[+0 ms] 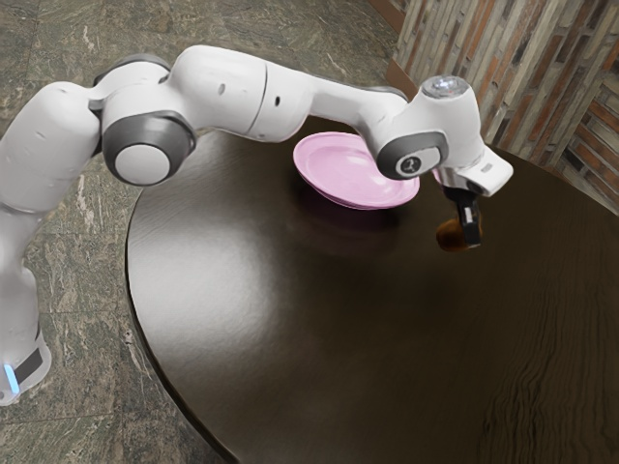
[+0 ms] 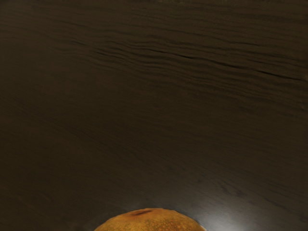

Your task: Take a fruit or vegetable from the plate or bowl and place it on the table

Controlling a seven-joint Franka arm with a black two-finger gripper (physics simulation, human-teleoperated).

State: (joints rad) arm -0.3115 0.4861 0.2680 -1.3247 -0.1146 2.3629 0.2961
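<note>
My gripper (image 1: 468,236) points down in the exterior view, over the dark table (image 1: 319,338), with its fingers closed around an orange-brown fruit (image 1: 449,234). One finger covers part of the fruit's side. In the wrist view the rounded top of the same fruit (image 2: 151,221) shows at the lower edge, orange with a darker brown mark. A pink plate (image 1: 338,172) lies on the table to the exterior view's left of the gripper, apart from the fruit. The arm's wrist hides part of its rim.
The table's curved edge (image 1: 152,353) runs along the exterior view's left. Dark wood grain of the tabletop (image 2: 154,106) lies beneath my hand. A brick-patterned wall (image 1: 532,72) stands beyond the table.
</note>
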